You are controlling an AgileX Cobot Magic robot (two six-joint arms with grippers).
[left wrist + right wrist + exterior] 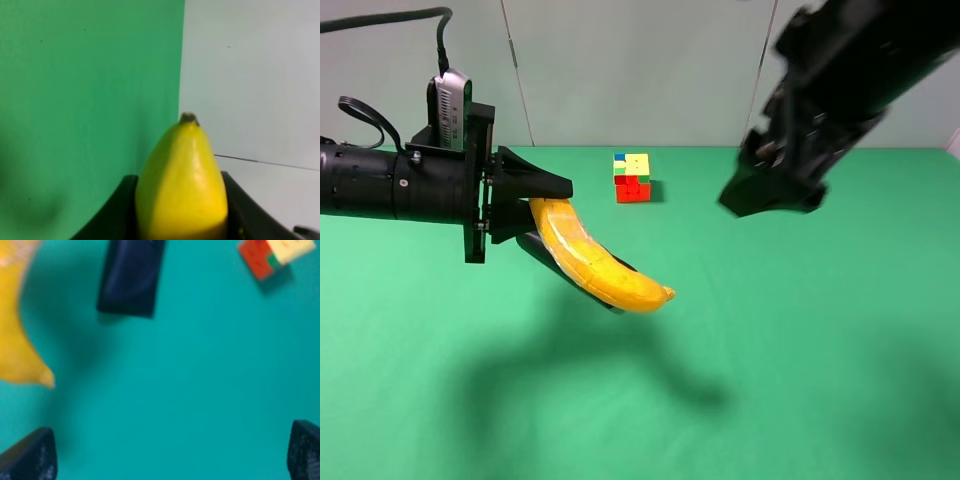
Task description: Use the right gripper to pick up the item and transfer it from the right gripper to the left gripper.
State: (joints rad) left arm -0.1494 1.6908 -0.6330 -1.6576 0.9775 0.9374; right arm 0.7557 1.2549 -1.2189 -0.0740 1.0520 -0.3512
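The yellow banana [595,262] hangs in the air above the green table, left of centre. My left gripper [582,240], on the slim cylindrical arm, is shut on its stem half; the free end points right and down. In the left wrist view the banana [182,185] sits between the two black fingers [116,215]. My right gripper [770,198], on the bulky arm, is raised at the upper right, apart from the banana. In the right wrist view its fingertips [30,457] stand wide apart with nothing between them, and the banana [15,340] shows at the edge.
A small multicoloured puzzle cube [632,177] sits on the green table [800,330] at the back centre and also shows in the right wrist view [270,255]. A black case [131,277] lies on the cloth near the banana. A pale wall stands behind.
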